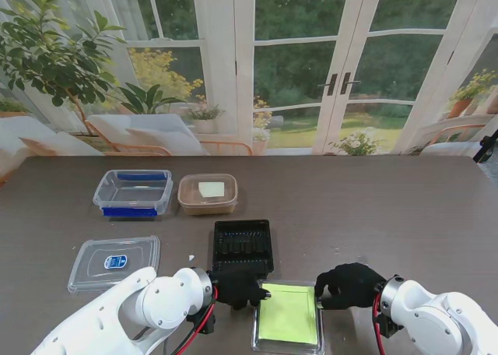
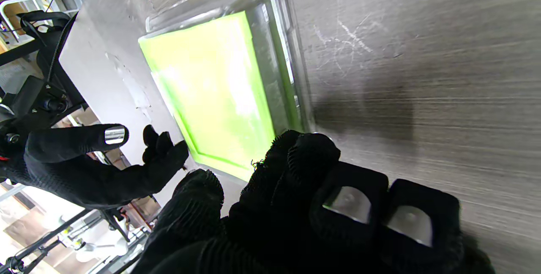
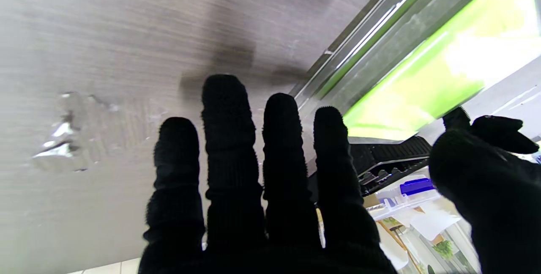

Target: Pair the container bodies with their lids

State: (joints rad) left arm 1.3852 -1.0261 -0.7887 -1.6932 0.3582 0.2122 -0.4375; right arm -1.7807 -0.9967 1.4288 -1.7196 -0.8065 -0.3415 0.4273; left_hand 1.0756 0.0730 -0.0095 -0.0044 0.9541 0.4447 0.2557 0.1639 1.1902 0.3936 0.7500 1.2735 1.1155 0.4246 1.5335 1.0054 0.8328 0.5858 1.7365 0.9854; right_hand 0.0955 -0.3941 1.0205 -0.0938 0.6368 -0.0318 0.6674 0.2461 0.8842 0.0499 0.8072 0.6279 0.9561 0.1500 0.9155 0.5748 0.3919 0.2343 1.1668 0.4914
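Observation:
A clear container with a lime-green inside [image 1: 289, 316] [image 2: 211, 88] [image 3: 422, 79] lies on the table, between my two black-gloved hands. My left hand [image 1: 237, 289] [image 2: 304, 198] has its fingers curled, and they rest against the container's far left corner. My right hand [image 1: 350, 283] [image 3: 253, 172] is at the far right corner, fingers straight and thumb apart, holding nothing. A black ribbed tray [image 1: 243, 246] [image 3: 389, 155] lies just beyond the green container. Farther off sit a clear box with blue clips [image 1: 132, 191], a tan box [image 1: 207, 193], and a clear lid with a blue label [image 1: 113, 261].
The dark wooden table [image 1: 389, 215] stretches bare to the right of the boxes. It runs on past the green container. Beyond the far edge are glass doors and plants.

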